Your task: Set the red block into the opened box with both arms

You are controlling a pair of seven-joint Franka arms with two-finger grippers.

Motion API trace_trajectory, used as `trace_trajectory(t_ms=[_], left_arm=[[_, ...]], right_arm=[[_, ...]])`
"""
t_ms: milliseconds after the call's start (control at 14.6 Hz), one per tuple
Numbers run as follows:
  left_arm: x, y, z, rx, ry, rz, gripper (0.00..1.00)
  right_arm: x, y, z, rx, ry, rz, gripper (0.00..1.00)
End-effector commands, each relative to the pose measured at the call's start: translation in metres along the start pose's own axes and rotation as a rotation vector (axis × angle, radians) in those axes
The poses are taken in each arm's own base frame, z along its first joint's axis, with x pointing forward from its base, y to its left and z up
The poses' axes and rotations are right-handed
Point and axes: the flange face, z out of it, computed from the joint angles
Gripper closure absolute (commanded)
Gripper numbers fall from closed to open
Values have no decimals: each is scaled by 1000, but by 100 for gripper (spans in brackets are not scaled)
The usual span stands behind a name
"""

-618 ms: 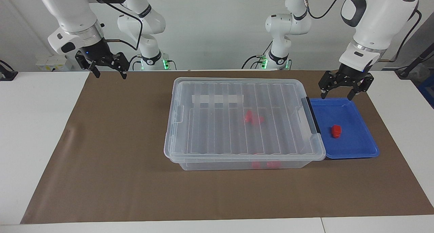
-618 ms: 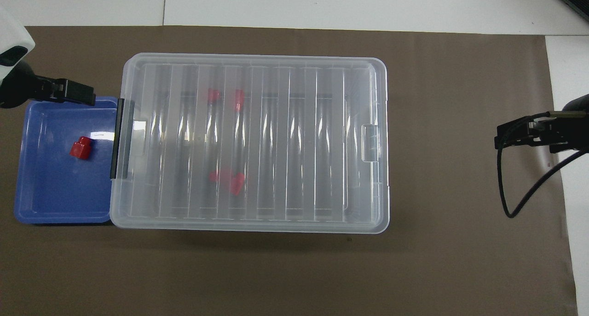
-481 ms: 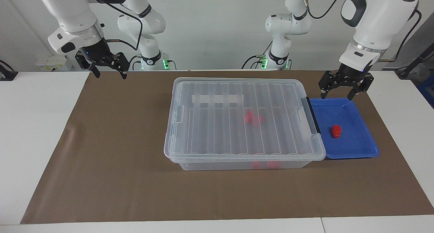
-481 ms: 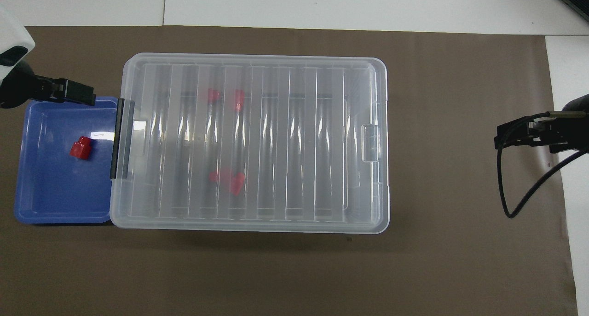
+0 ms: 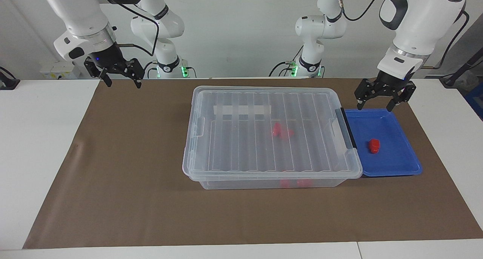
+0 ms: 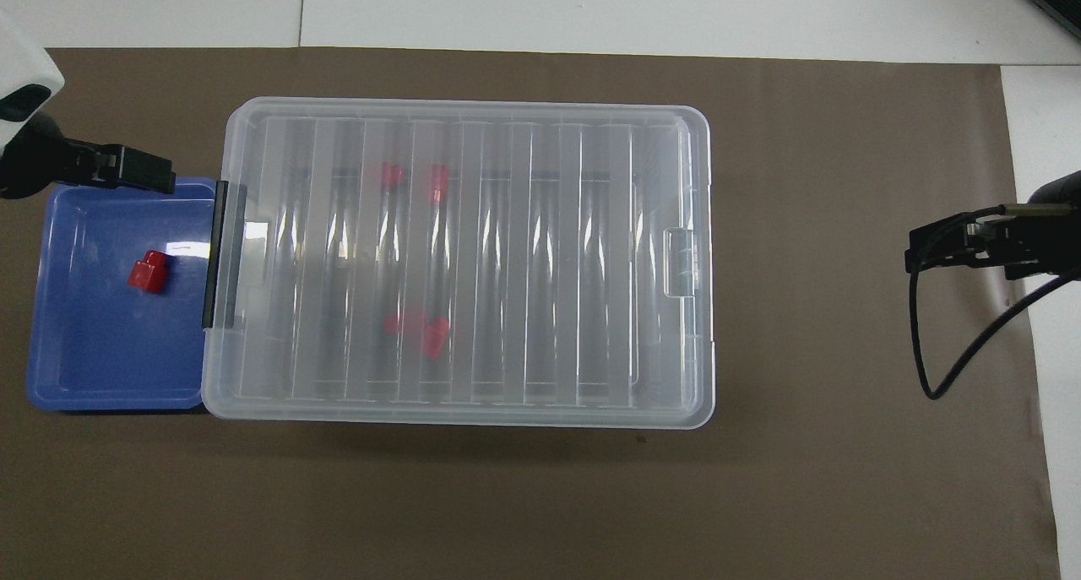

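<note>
Left claw (image 5: pixel 374 105) wide, empty, over tray (image 5: pixel 400 168) edge farthest from robots. Right claw (image 5: pixel 121 80) wide, empty, over mat (image 5: pixel 124 168) at right arm's end of bench. Box (image 5: pixel 264 138) mid-mat, lid on. Block (image 5: pixel 374 146) in tray, clear of box's latch end.

No readable text, white strip (image 5: pixel 242 110) on the box (image 5: pixel 264 100) lid is a reflection
</note>
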Motion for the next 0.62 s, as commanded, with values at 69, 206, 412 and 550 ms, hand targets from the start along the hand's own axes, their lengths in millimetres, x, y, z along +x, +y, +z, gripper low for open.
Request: trace_trajectory(t_ms=[69,206,412,550], left_arm=[[-3,-2,0,-6,12,-13,0],[-3,-2,0,-6,12,-13,0],[-3,-2,0,-6,12,-13,0],[-3,-1,0,-7,12,-12,0]], right_arm=[[-9,-14,22,0,-4,-23,11],[-6,-27,36,7,41,15,11],[1,-61,63,26,100,10,10],[10,-74,82,40,123,25,9]])
